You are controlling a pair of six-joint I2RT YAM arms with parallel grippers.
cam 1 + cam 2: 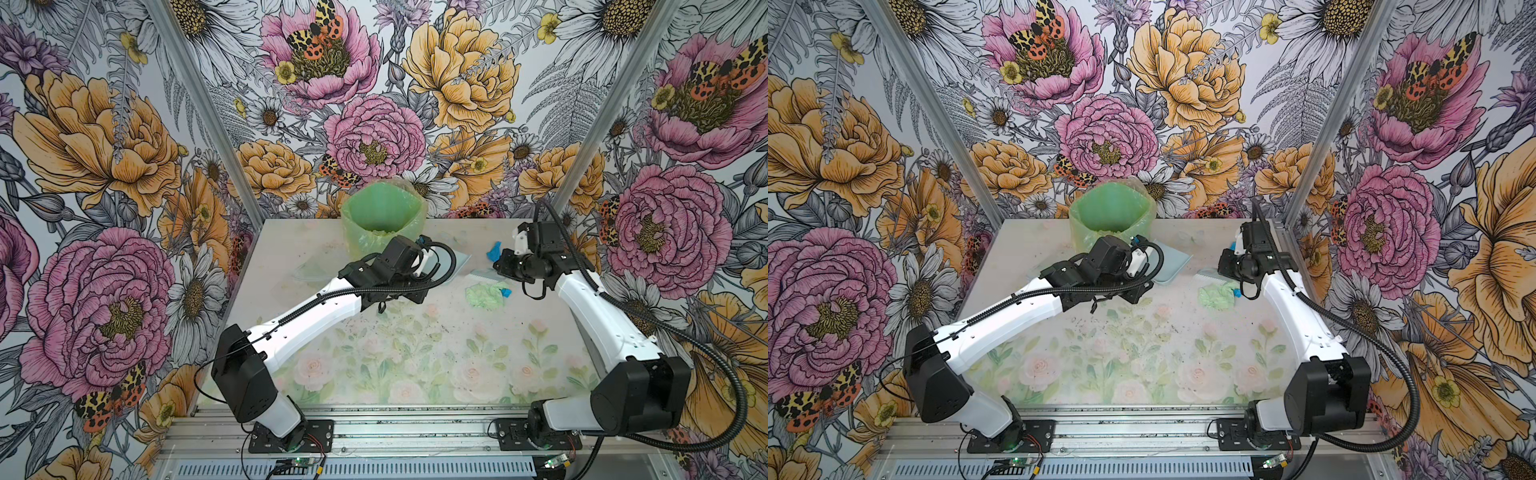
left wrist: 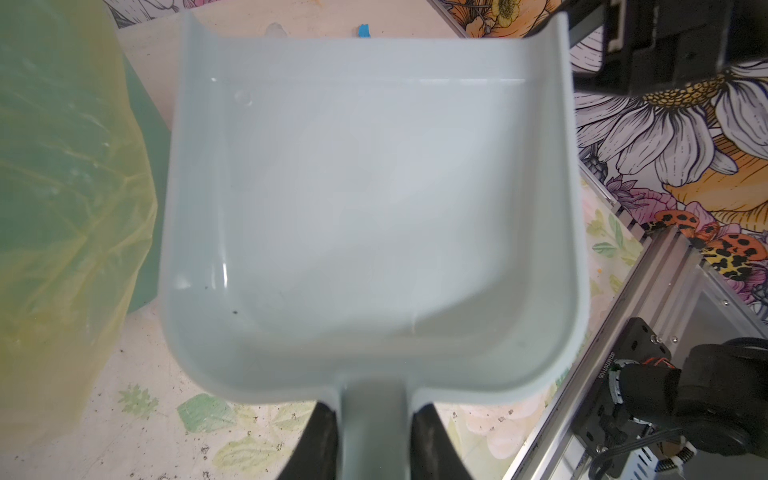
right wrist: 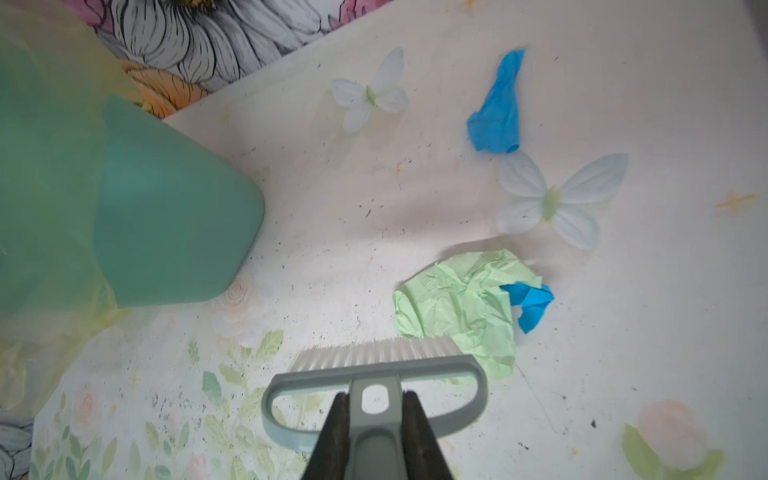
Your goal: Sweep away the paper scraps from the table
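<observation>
- At the near edge of the desk (image 1: 415, 365) and across its near half, no paper scraps show in both top views, only printed roses and fine dark grit. The arms hide a little of the surface, but most of the clearing looks done.
- Toward the middle of the right side, the right hand (image 3: 376, 419) is clenched on the handle of the grey-blue brush (image 3: 374, 368). Its white bristles are held above the desk, not touching the pale green scrap (image 3: 457, 303).
- That scrap is the largest one left: crumpled, creased and fairly flat. A small blue scrap (image 3: 532, 305) is tucked against its side, touching it.
- Left of them, the left hand (image 2: 376, 415) is grasping the handle of the dustpan (image 2: 374, 199). The pan is empty but for a dark speck or two, and whether its lip rests on the desk I cannot tell.
- Farther on, near the far right corner, a second blue scrap (image 3: 498, 108) lies alone, long and twisted, well apart from the pair.
- At the middle of the far edge, just beside the dustpan, stands the green bag-lined bin (image 3: 178, 216). What it holds cannot be made out.
- Three scraps appear to be left to brush into the pan and tip out.
</observation>
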